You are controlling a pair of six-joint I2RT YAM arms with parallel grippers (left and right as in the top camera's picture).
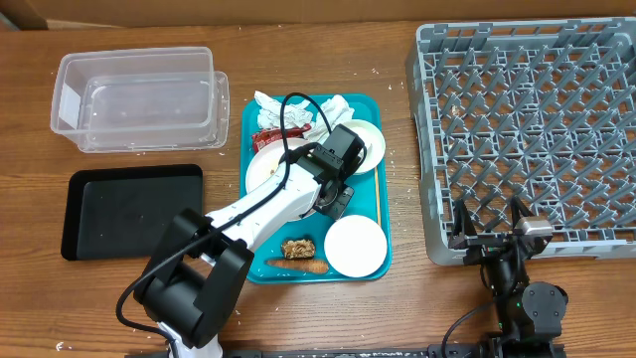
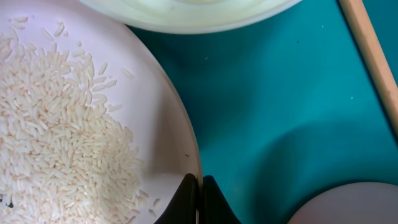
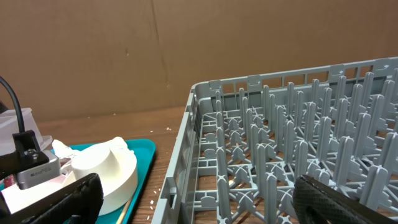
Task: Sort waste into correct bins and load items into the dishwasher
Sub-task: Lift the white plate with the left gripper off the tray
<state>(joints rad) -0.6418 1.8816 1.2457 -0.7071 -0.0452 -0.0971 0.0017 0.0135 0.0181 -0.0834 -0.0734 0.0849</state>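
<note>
Wooden counter (image 1: 397,298), teal tray (image 2: 280,93) at its centre: the rice plate (image 2: 155,112) lies at the tray's 10 o'clock, and the left hand (image 2: 199,202) is pinched shut on its rim, I'd guess to tip the rice (image 2: 56,137) out. Off at 4 o'clock the right hand (image 1: 487,234) hangs wide open at the grey rack (image 1: 527,129), its near edge.
</note>
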